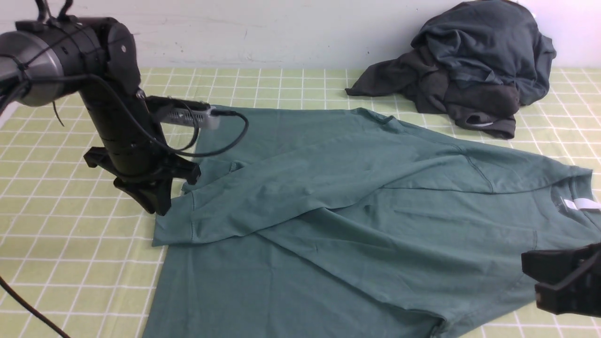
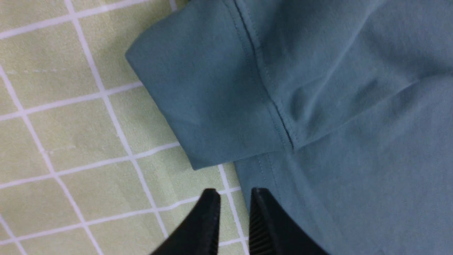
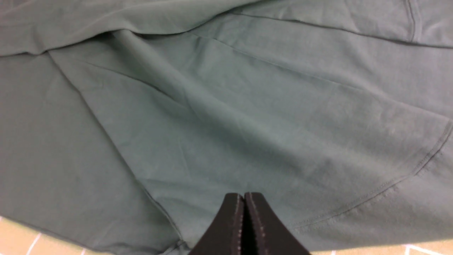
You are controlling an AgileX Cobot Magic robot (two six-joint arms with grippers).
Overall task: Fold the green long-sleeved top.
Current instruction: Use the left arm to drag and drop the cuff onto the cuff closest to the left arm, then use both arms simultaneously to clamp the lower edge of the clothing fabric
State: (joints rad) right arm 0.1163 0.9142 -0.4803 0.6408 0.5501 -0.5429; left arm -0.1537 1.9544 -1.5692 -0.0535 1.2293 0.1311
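- Underneath everything, a checked yellow-green tabletop [image 1: 70, 234].
- Spread flat over its middle and right, the green long-sleeved top [image 1: 352, 244]: long axis running left to right, neck to the robot's right, hem to its left, one sleeve [image 1: 291, 197] laid back across the body.
- Heaped at the far right, close behind the green top, dark garments [image 1: 469, 70].
- Hanging just beside the hem end, left fingers [image 2: 210, 216]: parted a little, gripping nothing, tips over bare tabletop at the garment's edge, with the sleeve cuff [image 2: 198, 106] close ahead.
- Well up at the neck end, right fingers [image 3: 235, 219]: pressed together, empty, above the fabric; not touching it.
- Likely hinge of the coming move: cuff and hem nearer the left arm, neck and shoulder nearer the right.
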